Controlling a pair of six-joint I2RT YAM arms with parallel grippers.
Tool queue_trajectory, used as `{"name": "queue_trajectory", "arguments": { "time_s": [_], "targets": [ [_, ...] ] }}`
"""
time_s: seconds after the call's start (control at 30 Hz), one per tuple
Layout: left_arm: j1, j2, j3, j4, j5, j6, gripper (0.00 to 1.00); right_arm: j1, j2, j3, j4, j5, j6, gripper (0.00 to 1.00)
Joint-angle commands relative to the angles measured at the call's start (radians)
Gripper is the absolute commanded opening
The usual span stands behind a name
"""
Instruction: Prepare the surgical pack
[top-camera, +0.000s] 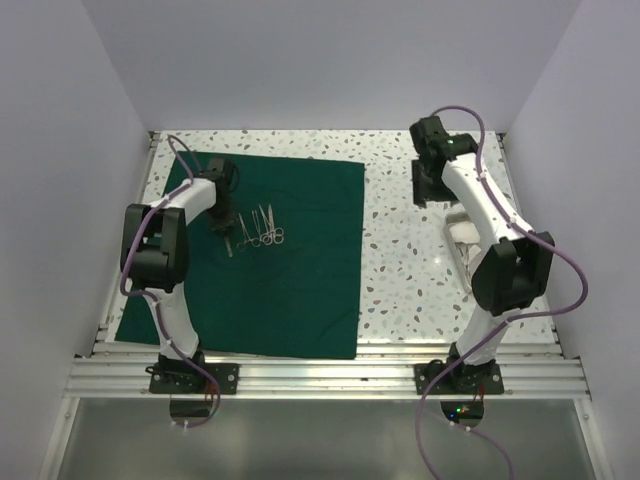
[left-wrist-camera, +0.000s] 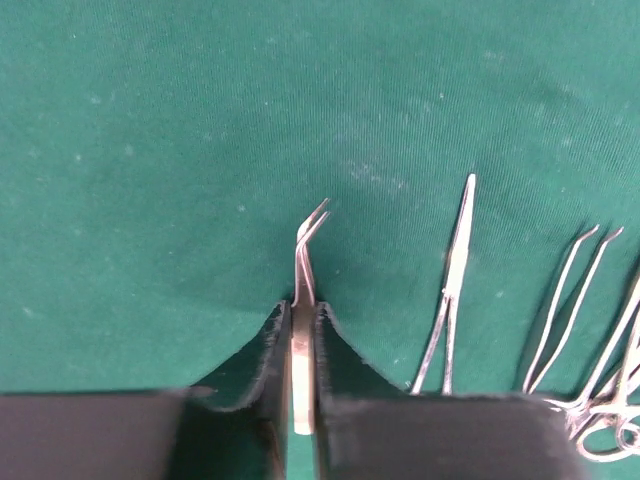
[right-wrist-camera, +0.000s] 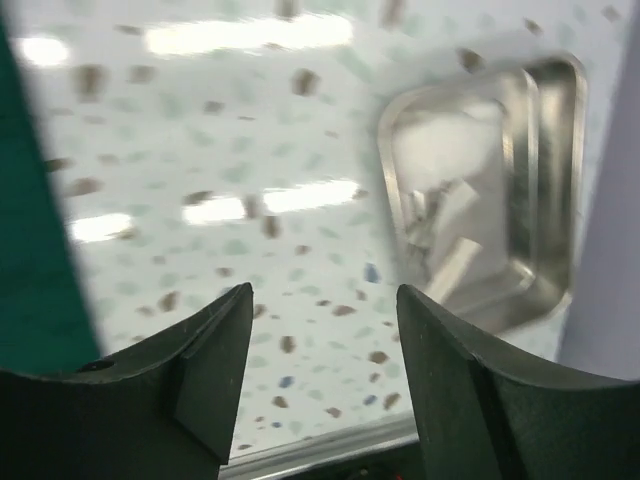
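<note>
Green cloth (top-camera: 300, 290): large, plain, dark green, matte, fine woven texture up close. Spread open as single broad, near-square sheet; lies flat, unfolded, with few faint creases. Covers left half of speckled table (top-camera: 410, 260); front edge reaches table's near edge, right edge runs about mid-table.

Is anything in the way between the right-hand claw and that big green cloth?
Nothing visible is. Only bare speckled table lies between the right gripper and the green cloth; the steel tray sits on the gripper's other side.
</note>
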Motion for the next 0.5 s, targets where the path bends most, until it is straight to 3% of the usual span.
{"name": "queue_trajectory", "arguments": {
  "time_s": [0.0,0.07,0.27,0.47],
  "targets": [
    [0.004,-0.036,-0.005,0.000,0.005,0.003,0.05,0.096,-0.023,0.117,-0.034,-0.275,-0.011,0.63],
    [0.004,-0.066,-0.009,-0.003,0.013,0.015,0.00,0.119,0.009,0.157,-0.016,-0.450,0.004,0.69],
    [0.004,-0.175,0.046,-0.062,0.130,0.029,0.00,0.205,0.054,0.080,0.234,-0.879,0.121,0.77],
    [0.004,-0.312,-0.024,0.003,0.425,-0.012,0.00,0.364,0.097,0.037,0.501,-1.074,0.260,0.76]
  ]
}}
